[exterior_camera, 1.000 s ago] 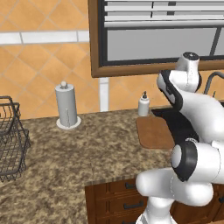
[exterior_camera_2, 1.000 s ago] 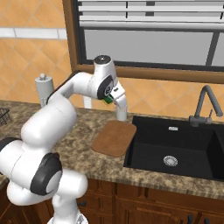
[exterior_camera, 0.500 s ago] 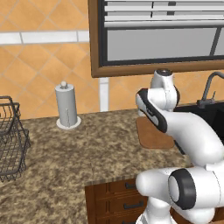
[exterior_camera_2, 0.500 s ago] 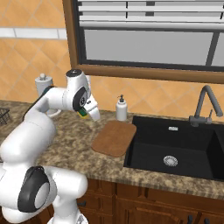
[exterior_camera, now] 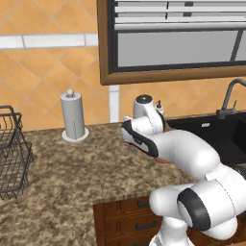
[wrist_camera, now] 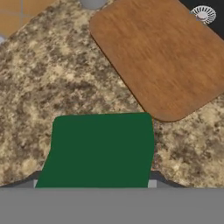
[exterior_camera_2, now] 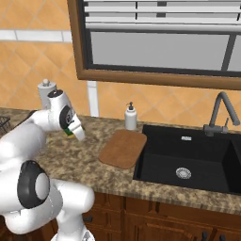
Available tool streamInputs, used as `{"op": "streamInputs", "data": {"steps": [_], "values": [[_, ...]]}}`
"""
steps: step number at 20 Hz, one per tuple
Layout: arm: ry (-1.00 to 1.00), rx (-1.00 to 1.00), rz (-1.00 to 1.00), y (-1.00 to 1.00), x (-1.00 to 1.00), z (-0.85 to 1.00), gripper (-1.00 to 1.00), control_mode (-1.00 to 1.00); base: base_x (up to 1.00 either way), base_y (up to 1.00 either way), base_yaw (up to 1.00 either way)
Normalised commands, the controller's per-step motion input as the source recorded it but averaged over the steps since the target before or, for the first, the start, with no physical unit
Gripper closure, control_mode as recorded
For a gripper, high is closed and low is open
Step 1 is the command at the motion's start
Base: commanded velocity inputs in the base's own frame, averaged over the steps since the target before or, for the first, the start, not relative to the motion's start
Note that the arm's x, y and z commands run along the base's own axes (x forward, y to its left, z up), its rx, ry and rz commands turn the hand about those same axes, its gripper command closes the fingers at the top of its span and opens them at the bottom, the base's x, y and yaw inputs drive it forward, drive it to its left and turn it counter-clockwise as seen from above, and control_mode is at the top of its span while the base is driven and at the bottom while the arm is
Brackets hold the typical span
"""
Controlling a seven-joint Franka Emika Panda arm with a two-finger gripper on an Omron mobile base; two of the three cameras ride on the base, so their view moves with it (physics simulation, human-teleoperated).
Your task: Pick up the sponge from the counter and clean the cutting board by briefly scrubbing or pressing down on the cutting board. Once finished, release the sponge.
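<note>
From the right of the robot, a paper towel roll [exterior_camera_2: 45,92] stands at the far left against the tiled wall, and just in front of it the arm bends over the speckled bench [exterior_camera_2: 89,162], its wrist tipped so the claw [exterior_camera_2: 74,131] points down and to the right. A bit of green and yellow peeks out at the claw, which is the sponge [exterior_camera_2: 69,129], pinched between the fingers and held up off the bench. Looking down along the hand, the sponge's green face [wrist_camera: 99,148] sits right up close at the bottom, with bare granite below it and the cutting board [wrist_camera: 164,57] lying apart from it further out. That board [exterior_camera_2: 123,148] lies flat on the bench to the right of the claw, a soap dispenser [exterior_camera_2: 130,117] behind it, then the black sink [exterior_camera_2: 188,160] and its tap [exterior_camera_2: 217,113] further right
</note>
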Motion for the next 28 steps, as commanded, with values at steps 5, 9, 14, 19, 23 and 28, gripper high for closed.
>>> {"op": "streamInputs", "data": {"steps": [5,9,14,19,23,28], "values": [[0.13,0.0,0.0,0.14,0.46,-0.54,1.0,-1.0,0.0,0.0,0.0],[0.0,0.0,0.02,0.0,0.23,-0.68,1.0,-1.0,0.0,0.0,0.0],[0.0,0.0,0.0,0.03,0.23,-0.78,1.0,-1.0,0.0,0.0,0.0],[0.01,0.0,0.0,0.01,0.22,-0.68,1.0,-1.0,0.0,0.0,0.0],[0.0,0.0,0.0,0.02,0.2,-0.7,1.0,-1.0,0.0,0.0,0.0],[0.0,0.0,0.0,0.06,0.17,-0.68,1.0,-1.0,0.0,0.0,0.0]]}}
